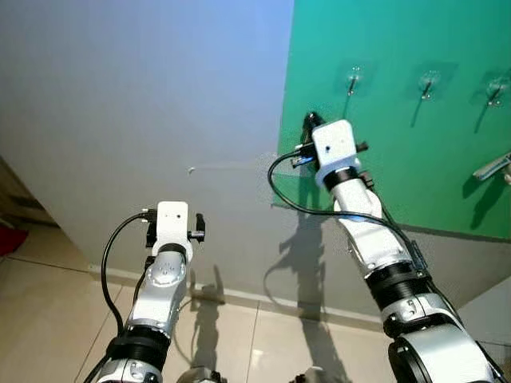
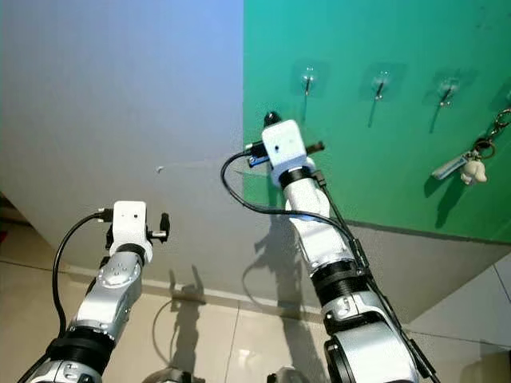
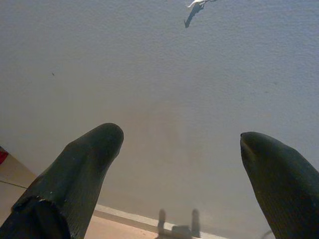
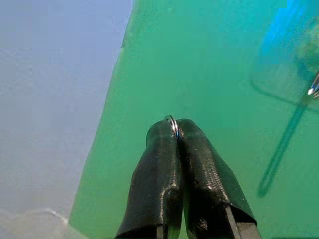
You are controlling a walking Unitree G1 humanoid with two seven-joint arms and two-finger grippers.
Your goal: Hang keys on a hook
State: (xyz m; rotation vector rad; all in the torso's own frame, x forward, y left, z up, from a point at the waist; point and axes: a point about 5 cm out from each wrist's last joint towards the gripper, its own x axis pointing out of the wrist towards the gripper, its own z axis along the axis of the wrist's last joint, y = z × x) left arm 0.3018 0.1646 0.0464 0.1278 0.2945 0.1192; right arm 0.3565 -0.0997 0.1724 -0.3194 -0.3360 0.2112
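Note:
My right gripper (image 4: 175,125) is shut on a thin metal key ring (image 4: 172,123), whose rim pokes out between the fingertips. It is raised in front of the green wall panel (image 1: 415,167), near the panel's left edge. Three clear stick-on hooks run along the panel's top: the nearest hook (image 1: 352,80) up and to the right of the gripper, a middle hook (image 1: 429,82) and a far hook (image 1: 497,88). That nearest hook (image 4: 312,91) is apart from the fingers. My left gripper (image 3: 182,142) is open, empty, held low and facing the white wall (image 1: 144,96).
Another key bunch with a small white plush charm (image 2: 473,166) hangs at the panel's right side. A baseboard (image 1: 239,297) meets beige floor tiles (image 1: 64,279) below. Something red (image 1: 6,238) lies at the far left.

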